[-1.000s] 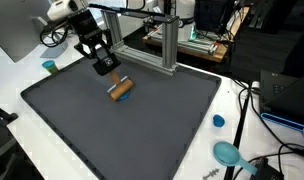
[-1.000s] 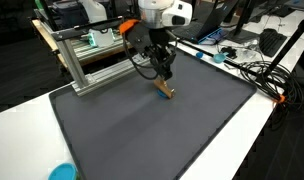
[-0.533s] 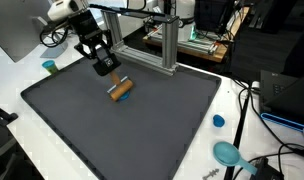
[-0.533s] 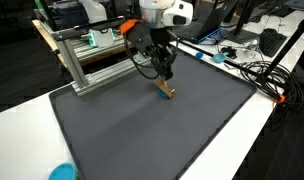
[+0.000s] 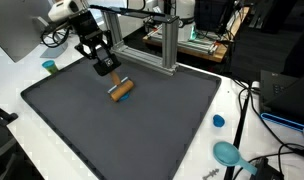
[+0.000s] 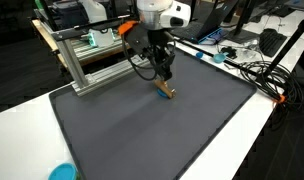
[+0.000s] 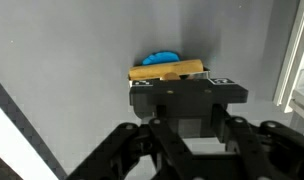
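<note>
My gripper [image 5: 111,72] hangs over the back part of a dark grey mat [image 5: 142,130], fingers pointing down. A short brown wooden piece [image 5: 120,91] lies on the mat right under the fingertips, with a brown wooden part rising from it into the jaws. In an exterior view the gripper [image 6: 164,78] stands on top of the wooden piece [image 6: 168,91]. In the wrist view the gripper [image 7: 182,88] has a yellow-brown bar [image 7: 170,70] lying across its tips, with a blue part [image 7: 160,58] behind the bar. The jaws stand closed on this piece.
An aluminium frame [image 5: 164,40] [image 6: 92,55] stands at the mat's back edge, close to the arm. A teal cup [image 5: 50,67], a blue cap [image 5: 219,121] and a teal scoop [image 5: 229,153] sit on the white table. Cables [image 6: 262,75] lie beside the mat.
</note>
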